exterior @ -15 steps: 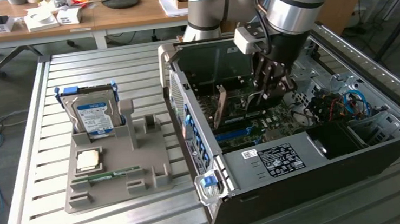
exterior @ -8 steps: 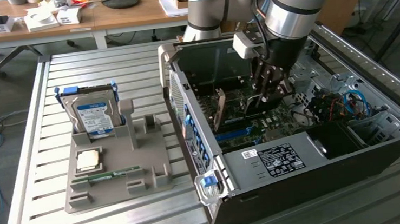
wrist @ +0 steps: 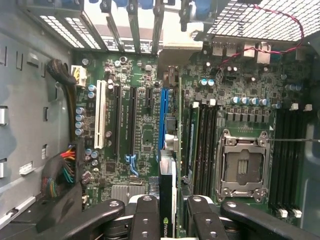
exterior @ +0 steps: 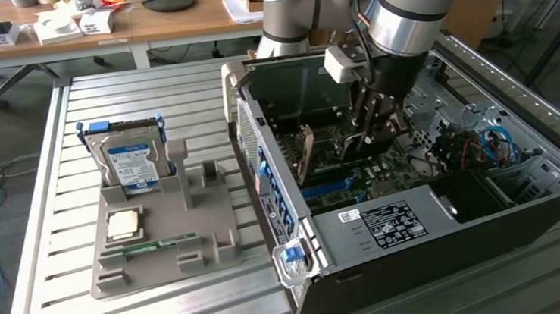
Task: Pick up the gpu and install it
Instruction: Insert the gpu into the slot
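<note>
My gripper (exterior: 368,132) reaches down into the open computer case (exterior: 294,201), over the motherboard (wrist: 145,135). It is shut on the gpu (wrist: 168,200), a thin dark card seen edge-on between the two black fingers (wrist: 145,217). The card stands on edge along the blue expansion slot (wrist: 162,117), and its far end reaches toward the rear slot openings of the case. Whether the card's edge sits in the slot I cannot tell.
Left of the case in the exterior view, a grey holder (exterior: 166,243) carries a hard drive (exterior: 130,159), a processor (exterior: 124,224) and a green memory stick (exterior: 151,247). Inside the case are the empty processor socket (wrist: 242,167), cable bundles (wrist: 60,172) and the power supply (exterior: 387,220).
</note>
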`<move>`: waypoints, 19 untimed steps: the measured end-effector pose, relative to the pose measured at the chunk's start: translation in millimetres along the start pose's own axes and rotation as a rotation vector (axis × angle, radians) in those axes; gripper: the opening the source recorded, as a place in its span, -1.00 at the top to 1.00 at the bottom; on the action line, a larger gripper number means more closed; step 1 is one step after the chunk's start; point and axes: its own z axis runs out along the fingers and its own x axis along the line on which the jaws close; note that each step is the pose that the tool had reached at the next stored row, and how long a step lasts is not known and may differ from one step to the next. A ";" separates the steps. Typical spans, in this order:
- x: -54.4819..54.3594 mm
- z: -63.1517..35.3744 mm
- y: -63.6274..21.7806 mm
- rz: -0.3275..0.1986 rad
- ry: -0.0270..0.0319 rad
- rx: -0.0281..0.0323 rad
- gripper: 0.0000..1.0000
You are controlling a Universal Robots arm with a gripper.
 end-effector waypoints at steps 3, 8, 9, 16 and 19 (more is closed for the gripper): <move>0.0 0.0 2.6 0.000 0.0001 0.0004 0.47; 2.9 -0.2 4.1 0.000 0.0002 0.0002 0.47; 4.1 -0.3 4.2 0.000 0.0002 0.0003 0.47; 6.4 0.1 7.3 0.000 0.0001 0.0006 0.47; 6.4 0.7 10.0 0.000 0.0003 0.0007 0.47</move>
